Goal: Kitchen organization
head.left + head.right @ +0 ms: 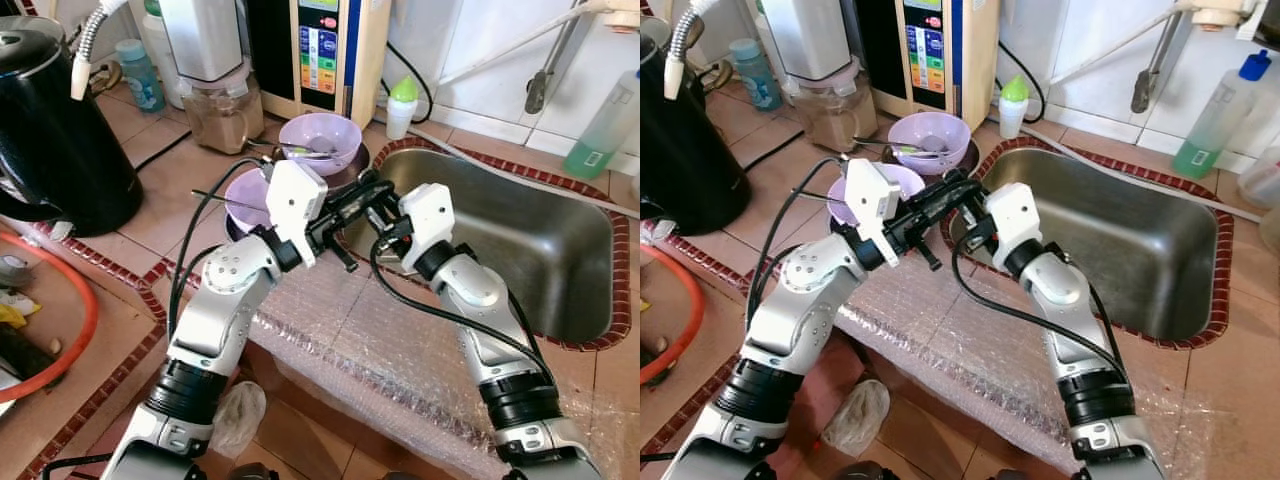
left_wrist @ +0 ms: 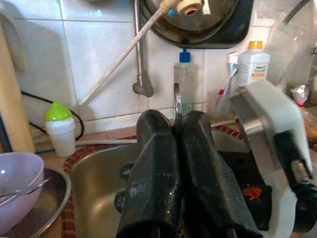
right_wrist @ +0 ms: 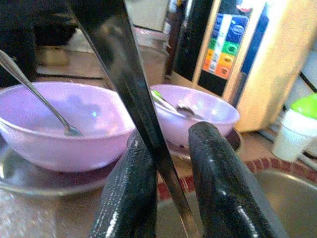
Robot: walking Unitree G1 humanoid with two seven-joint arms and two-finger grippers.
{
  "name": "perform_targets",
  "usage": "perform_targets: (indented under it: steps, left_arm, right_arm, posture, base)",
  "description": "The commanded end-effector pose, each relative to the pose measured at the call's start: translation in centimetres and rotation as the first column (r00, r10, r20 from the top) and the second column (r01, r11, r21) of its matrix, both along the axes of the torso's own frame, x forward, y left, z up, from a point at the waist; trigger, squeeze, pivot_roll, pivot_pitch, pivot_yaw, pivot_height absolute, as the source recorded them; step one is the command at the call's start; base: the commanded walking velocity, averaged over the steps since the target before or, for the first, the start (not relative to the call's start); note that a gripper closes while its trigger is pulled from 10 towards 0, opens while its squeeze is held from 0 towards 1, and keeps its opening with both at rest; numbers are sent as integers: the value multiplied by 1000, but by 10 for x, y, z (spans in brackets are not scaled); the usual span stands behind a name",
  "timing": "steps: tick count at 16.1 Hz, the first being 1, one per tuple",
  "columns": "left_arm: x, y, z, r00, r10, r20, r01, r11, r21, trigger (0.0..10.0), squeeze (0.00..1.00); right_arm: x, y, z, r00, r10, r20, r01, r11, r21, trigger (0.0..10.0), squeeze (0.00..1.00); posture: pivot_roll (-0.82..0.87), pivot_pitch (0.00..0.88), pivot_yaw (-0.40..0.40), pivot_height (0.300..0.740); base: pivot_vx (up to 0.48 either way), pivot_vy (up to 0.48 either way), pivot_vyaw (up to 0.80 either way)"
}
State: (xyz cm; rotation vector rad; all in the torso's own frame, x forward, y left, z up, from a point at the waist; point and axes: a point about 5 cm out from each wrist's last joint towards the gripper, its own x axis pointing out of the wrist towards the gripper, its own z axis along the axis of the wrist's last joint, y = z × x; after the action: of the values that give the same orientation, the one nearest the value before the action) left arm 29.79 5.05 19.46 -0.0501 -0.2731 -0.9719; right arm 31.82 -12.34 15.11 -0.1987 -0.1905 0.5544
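Both silver arms reach forward and meet over the near-left corner of the sink [image 1: 560, 250]. The left gripper [image 2: 177, 130] has its jaws pressed together on one thin metal utensil [image 2: 177, 101] that stands up between the fingers. The right gripper [image 3: 171, 148] has its jaws narrowly parted around a flat metal blade [image 3: 124, 74]; whether they grip it I cannot tell. Beyond, two purple bowls [image 1: 320, 142] [image 1: 248, 200] sit on the tiled worktop [image 1: 130, 235], the near one holding one utensil, the far one several.
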Motion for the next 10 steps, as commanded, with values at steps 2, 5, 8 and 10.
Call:
perform_targets:
  steps: [2,5,8,10]
  left_arm:
    - [-1,1,2,1000,-10,25,9,1000,18,0,0]
    - [3,9,-11,998,50,44,-53,995,78,4588,0]
    - [0,9,-22,993,112,28,-114,988,99,10000,1000]
    - [-9,7,-39,993,113,28,-116,981,153,10000,1000]
  right_arm:
    - [1,-11,-4,998,-60,-19,60,998,5,0,0]
    - [6,-14,-3,994,-97,46,99,994,-44,0,0]
    - [19,-29,-1,979,-192,74,199,975,-95,0,0]
    - [24,-45,-6,955,-292,53,296,952,-76,0,0]
  posture:
    - [-104,0,27,740]
    - [-87,0,-2,740]
    - [-83,0,-9,740]
    - [-59,0,-21,740]
  base:
    - [0,0,0]
    - [0,0,0]
    - [0,0,0]
    - [0,0,0]
